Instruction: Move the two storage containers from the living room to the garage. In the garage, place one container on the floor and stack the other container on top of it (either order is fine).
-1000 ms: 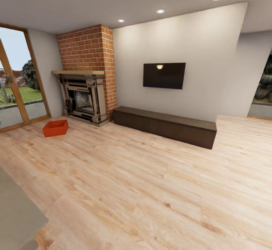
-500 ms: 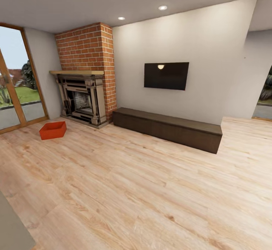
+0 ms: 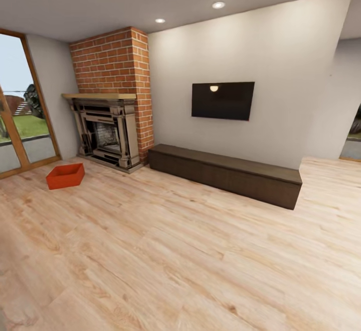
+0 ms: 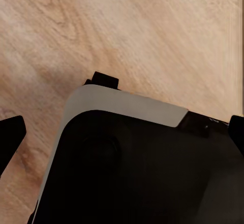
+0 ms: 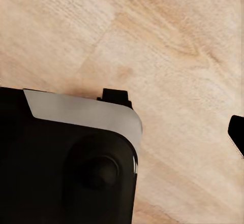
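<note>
The robot is standing in the living room, looking across a light wood plank floor point(image 3: 190, 251) toward a pale wall. One orange-red storage container point(image 3: 65, 176) is sitting on the planks at about nine o'clock in the head view, well away from the robot, just in front of a dark ornate fireplace point(image 3: 105, 130) set in a red brick chimney point(image 3: 113, 60). Wood-framed glass doors point(image 3: 20, 120) are standing beside the container at the far left edge. A black wall-mounted television point(image 3: 222, 100) is hanging near twelve o'clock, above a long low dark cabinet point(image 3: 225, 173). Recessed ceiling lights point(image 3: 218, 5) are glowing overhead. A second container cannot be seen here.

Both wrist cameras are pointing down at the plank floor, with the robot's dark, grey-edged base point(image 4: 137, 158) filling much of each picture. In the left wrist view, dark fingertips point(image 4: 10, 135) are poking in at opposite edges; whether either gripper is apart or together cannot be told.

The task appears to be at its start: the robot is approaching the first container, and nothing is being carried. The next move likely calls for driving toward nine o'clock, stopping close to the container, then lowering an arm to grasp a wall of it.

No brand, label or readable writing is showing anywhere.
</note>
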Available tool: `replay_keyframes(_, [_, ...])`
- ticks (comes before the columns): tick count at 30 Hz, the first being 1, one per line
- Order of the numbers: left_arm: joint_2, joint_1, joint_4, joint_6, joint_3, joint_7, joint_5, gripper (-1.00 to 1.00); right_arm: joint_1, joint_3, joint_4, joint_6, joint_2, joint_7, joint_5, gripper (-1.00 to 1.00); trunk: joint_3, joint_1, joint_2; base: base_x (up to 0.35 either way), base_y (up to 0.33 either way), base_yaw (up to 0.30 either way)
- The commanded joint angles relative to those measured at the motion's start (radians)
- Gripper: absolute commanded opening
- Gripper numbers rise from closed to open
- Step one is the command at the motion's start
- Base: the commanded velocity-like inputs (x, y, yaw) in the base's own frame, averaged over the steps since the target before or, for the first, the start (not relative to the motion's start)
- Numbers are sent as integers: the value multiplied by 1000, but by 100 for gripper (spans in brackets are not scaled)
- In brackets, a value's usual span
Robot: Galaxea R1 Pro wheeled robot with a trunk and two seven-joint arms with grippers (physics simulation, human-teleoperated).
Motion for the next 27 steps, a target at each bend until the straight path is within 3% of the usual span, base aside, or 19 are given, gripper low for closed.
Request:
replay_keyframes(1, [0,0,-1,-1,0,1,4,100,-1,8,3,-6,1,-1,-10,100,-1,1,0,323,0,0])
replay_keyframes(9, [0,0,-1,-3,0,1,4,100,-1,7,3,-6,3,0,-8,100,-1,1,0,323,0,48])
replay_keyframes(27, [0,0,1,-3,0,1,4,100,-1,10,3,-6,0,-1,-9,100,-1,1,0,323,0,268])
